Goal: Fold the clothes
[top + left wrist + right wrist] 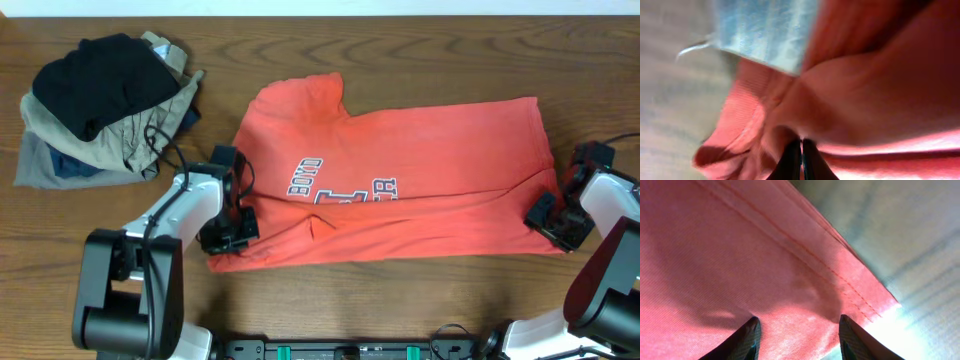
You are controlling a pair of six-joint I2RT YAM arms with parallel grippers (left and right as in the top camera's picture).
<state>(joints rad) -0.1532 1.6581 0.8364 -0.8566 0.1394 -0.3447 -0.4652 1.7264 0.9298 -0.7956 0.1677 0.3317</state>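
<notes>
So the T-shirt (400, 170) is lying sideways across the middle of the wooden surface (420, 50), collar end to the left and hem to the right. Its near long edge looks turned over, and the lettering (340, 190) shows at the crease.

The left gripper (232, 225) sits at the collar-side corner. In the left wrist view its fingers (792, 160) are squeezed almost completely together, and the cloth bunches up right at the tips. I'd call that a pinch on the shirt, though the actual bite is hidden. The pale neck tag (765, 30) is just above, so it's working close to the neckline.

The right gripper (553, 215) is at the opposite near corner. Its fingers (751, 335) are partly open with nothing held, just poised over the hem. You can see the double row of stitching (840, 275) running diagonally, with the bare surface past the edge.

My guess is one arm per end makes sense because floppy cotton sags if you lift only one side. Once two corners are held, the edge stays straight for the next fold.

The fabric is a soft knit with a fine weave and shallow wrinkles, thicker at the hem. It'll drape and slide, so a shallow grab could slip off.

There's also a pile of dark, khaki and grey clothes (100, 110) at the far left, well apart from the shirt.
</notes>
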